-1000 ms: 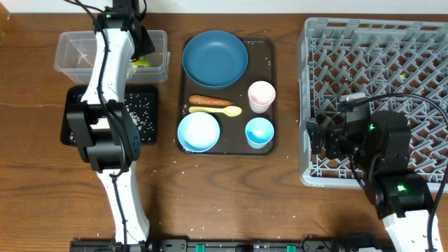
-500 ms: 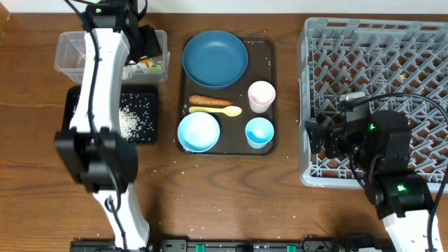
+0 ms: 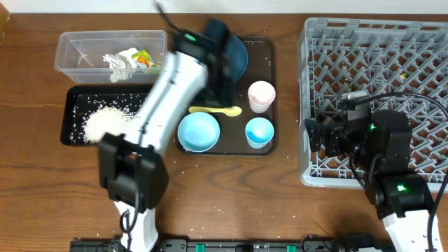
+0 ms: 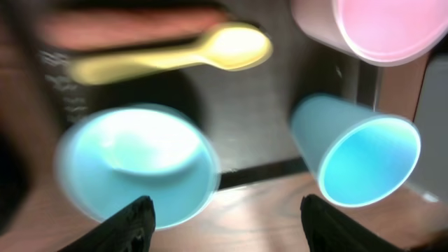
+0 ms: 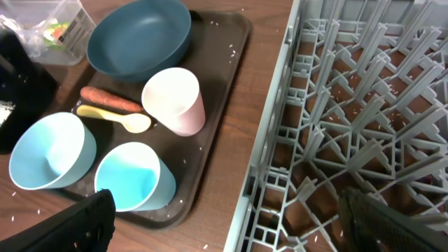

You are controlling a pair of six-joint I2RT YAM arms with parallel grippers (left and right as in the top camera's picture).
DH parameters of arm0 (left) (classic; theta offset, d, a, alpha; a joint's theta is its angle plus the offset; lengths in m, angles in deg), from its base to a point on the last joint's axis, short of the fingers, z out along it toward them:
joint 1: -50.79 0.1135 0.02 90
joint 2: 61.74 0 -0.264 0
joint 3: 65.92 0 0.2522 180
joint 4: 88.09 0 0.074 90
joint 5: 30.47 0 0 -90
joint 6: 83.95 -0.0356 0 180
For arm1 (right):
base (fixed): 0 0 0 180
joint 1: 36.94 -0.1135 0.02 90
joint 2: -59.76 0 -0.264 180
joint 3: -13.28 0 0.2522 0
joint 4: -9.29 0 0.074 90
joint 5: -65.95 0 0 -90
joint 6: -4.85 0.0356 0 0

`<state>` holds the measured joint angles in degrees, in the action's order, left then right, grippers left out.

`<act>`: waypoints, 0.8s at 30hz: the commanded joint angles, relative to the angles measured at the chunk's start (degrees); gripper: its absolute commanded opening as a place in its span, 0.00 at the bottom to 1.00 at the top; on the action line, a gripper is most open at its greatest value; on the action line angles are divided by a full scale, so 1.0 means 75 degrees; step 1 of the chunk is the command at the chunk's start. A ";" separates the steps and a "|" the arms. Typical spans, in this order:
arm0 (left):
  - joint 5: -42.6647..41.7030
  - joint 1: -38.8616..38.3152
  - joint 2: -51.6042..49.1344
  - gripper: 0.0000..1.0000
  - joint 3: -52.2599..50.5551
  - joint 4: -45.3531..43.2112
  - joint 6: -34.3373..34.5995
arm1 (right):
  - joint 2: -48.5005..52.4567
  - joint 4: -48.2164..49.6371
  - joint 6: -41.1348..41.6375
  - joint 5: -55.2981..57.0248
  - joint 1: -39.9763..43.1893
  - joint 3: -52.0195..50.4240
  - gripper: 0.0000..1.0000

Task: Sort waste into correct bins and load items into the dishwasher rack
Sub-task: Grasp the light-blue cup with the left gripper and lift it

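My left gripper is open and empty, above the dark brown serving tray. Its blurred wrist view shows the carrot, yellow spoon, light blue bowl, small light blue cup and pink cup. The arm hides the carrot and part of the dark blue plate from overhead. Tissue and the wrapper lie in the clear tub. Rice lies in the black tray. My right gripper is open and empty at the left edge of the rack.
The right wrist view shows the plate, carrot, spoon, pink cup, bowl and small cup on the serving tray, left of the rack. Stray rice grains dot the table.
My left arm has swung right from the clear tub to above the serving tray. The tub's tissue and wrapper and the rice pile are now uncovered. The right arm has not moved.
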<state>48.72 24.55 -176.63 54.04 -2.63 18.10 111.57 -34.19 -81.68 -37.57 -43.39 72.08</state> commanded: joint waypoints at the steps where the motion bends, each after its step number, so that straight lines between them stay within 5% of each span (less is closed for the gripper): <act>1: -0.0073 -0.0527 -0.0117 0.69 -0.0743 -0.0525 0.0385 | -0.0006 0.0006 0.0105 -0.0061 -0.0073 0.0117 0.99; 11: -0.0076 -0.0941 -0.0117 0.63 -0.2022 -0.2052 0.1244 | -0.0006 0.0003 0.0102 -0.0061 -0.0073 0.0117 0.99; 13: -0.0073 -0.0941 -0.0117 0.53 -0.2127 -0.2174 0.1241 | -0.0006 -0.0009 0.0102 -0.0061 -0.0073 0.0117 0.99; 18: -0.0076 -0.0933 -0.0111 0.07 -0.2142 -0.2270 0.1250 | -0.0006 -0.0012 0.0105 -0.0064 -0.0073 0.0117 0.99; 24: -0.0580 -0.0717 0.0152 0.06 -0.2031 -0.2084 0.1204 | -0.0006 0.0023 0.0152 -0.0067 -0.0073 0.0117 0.99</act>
<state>47.15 17.66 -177.04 38.19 -18.83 27.24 111.57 -34.21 -81.64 -37.57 -43.39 72.08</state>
